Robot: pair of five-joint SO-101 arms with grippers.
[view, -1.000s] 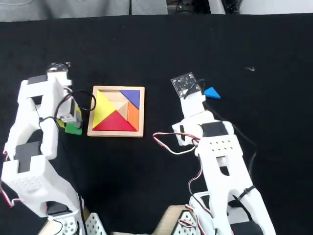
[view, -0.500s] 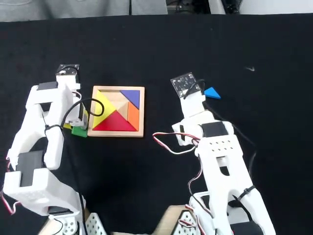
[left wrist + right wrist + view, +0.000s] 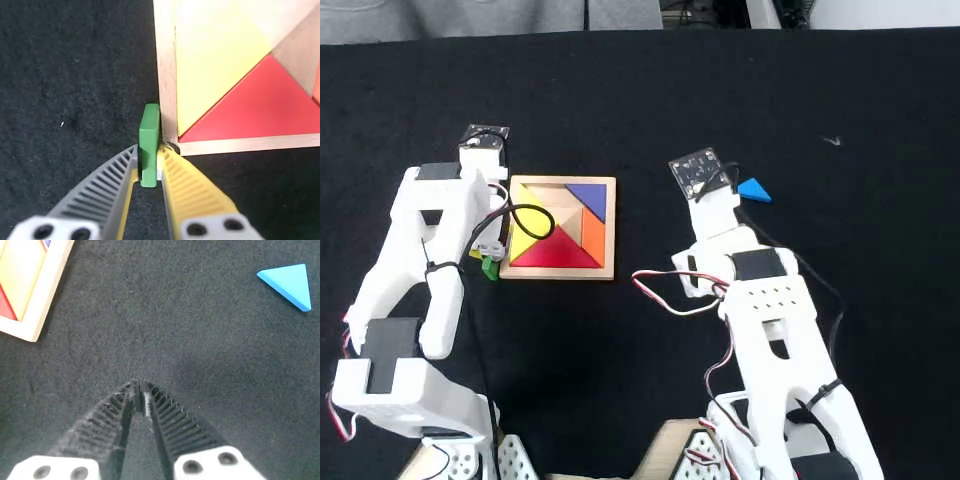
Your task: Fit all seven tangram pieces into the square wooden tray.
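The square wooden tray [image 3: 560, 272] lies left of centre and holds yellow [image 3: 527, 228], red [image 3: 556, 250], orange [image 3: 592, 236] and dark blue [image 3: 588, 195] pieces, with bare wood between them. My left gripper [image 3: 149, 161] is shut on a green piece [image 3: 149, 150], held on edge just outside the tray's wall [image 3: 165, 85] near its corner; from above the green piece [image 3: 491, 267] peeks out under the left arm. A light blue triangle [image 3: 753, 189] lies on the cloth beside the right arm. My right gripper [image 3: 139, 396] hovers shut and empty over black cloth, apart from the light blue triangle [image 3: 288, 284].
Black cloth covers the whole table. The right arm's body [image 3: 765, 300] stretches from the front edge toward the centre, and loose cables [image 3: 670, 295] hang off it. Open cloth lies behind and to the right of the tray.
My left arm has carried the green piece toward the tray, from a little way off its left side to right against its near left corner. The right arm has stayed still.
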